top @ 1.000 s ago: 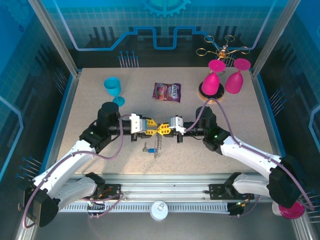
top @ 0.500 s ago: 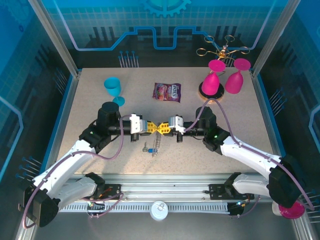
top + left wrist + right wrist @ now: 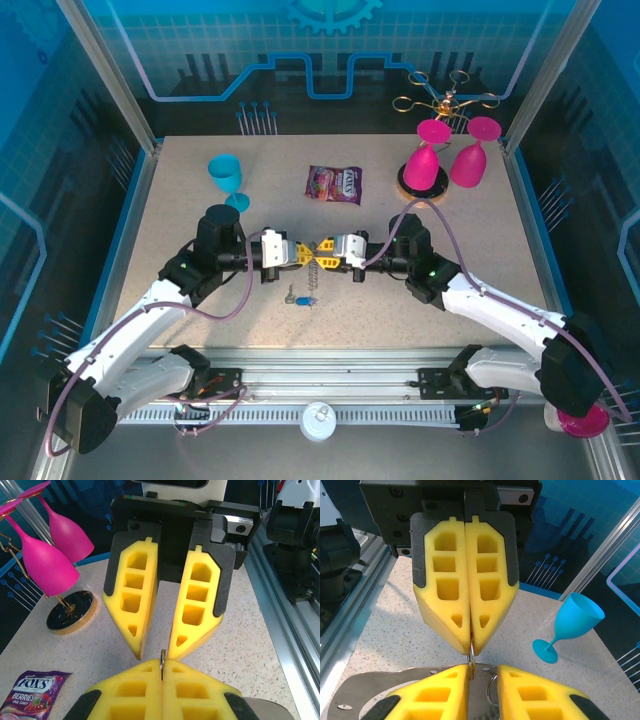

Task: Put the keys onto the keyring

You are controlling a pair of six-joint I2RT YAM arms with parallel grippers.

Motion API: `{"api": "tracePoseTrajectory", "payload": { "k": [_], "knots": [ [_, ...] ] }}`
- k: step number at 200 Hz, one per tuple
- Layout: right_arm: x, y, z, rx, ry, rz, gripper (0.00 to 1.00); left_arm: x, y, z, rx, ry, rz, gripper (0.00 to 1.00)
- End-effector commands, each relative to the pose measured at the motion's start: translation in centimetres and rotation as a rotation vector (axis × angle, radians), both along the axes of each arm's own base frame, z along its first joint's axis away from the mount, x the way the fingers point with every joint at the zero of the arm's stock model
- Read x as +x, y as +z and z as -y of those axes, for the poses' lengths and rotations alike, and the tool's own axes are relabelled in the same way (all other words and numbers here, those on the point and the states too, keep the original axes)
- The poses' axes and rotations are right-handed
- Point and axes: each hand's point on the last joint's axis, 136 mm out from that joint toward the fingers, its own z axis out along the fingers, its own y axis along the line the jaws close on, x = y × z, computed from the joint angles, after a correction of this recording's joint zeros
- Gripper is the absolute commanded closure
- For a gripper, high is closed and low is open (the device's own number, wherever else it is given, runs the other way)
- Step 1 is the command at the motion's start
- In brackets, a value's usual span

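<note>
As the coiled-spring keyring (image 3: 313,279) hangs in the air, the left gripper (image 3: 162,666) stays clamped on it, the right gripper's (image 3: 484,672) fingers slightly parted (the blue-headed key (image 3: 297,299) lies unthreaded below).

L gripper (image 3: 471,645) opp., pads pinched on thin keyring (image 3: 470,656); R gripper (image 3: 484,672) fingers apart; blue goblet (image 3: 570,625) upright.

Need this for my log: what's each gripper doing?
Left gripper: closed on the thin grey metal keyring.
Right gripper: open around it, gripping nothing.

Mostly hidden inside clamped left gripper (image 3: 162,666): keyring (image 3: 162,655). Too small for detail from above: key (image 3: 298,299). Cropped at picture edge: candy packet (image 3: 31,696).
</note>
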Motion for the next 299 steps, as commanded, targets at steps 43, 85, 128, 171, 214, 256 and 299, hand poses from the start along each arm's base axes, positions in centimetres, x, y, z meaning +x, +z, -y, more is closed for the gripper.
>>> {"api": "tracePoseTrajectory", "payload": {
  "k": [43, 85, 128, 171, 214, 256, 299],
  "knots": [
    [-0.3, 1.5, -0.9, 0.007, 0.023, 0.059, 0.84, -0.3, 0.8, 0.3, -0.004, -0.023, 0.038, 1.0],
    [-0.4, 1.5, -1.2, 0.008, 0.039, 0.056, 1.0, -0.2, 0.9, 0.3, -0.007, -0.017, 0.031, 1.0],
    [-0.7, 1.7, -1.1, 0.02, 0.044, 0.053, 1.0, -0.1, -0.4, -0.1, 0.021, 0.017, -0.012, 0.73],
    [-0.7, 1.6, -1.1, 0.011, 0.045, 0.045, 1.0, 0.1, -1.2, -0.3, 0.035, 0.033, -0.028, 0.78],
    [-0.7, 1.7, -1.3, 0.017, 0.052, 0.045, 1.0, 0.3, -1.7, -0.1, 0.052, 0.029, -0.05, 0.8],
    [-0.7, 1.6, -1.5, 0.017, 0.058, 0.038, 1.0, 0.3, -2.1, -0.1, 0.062, 0.022, -0.065, 0.81],
    [-0.8, 1.6, -1.7, 0.019, 0.068, 0.033, 1.0, 0.3, -2.1, 0.0, 0.064, 0.019, -0.065, 0.9]
  ]
}}
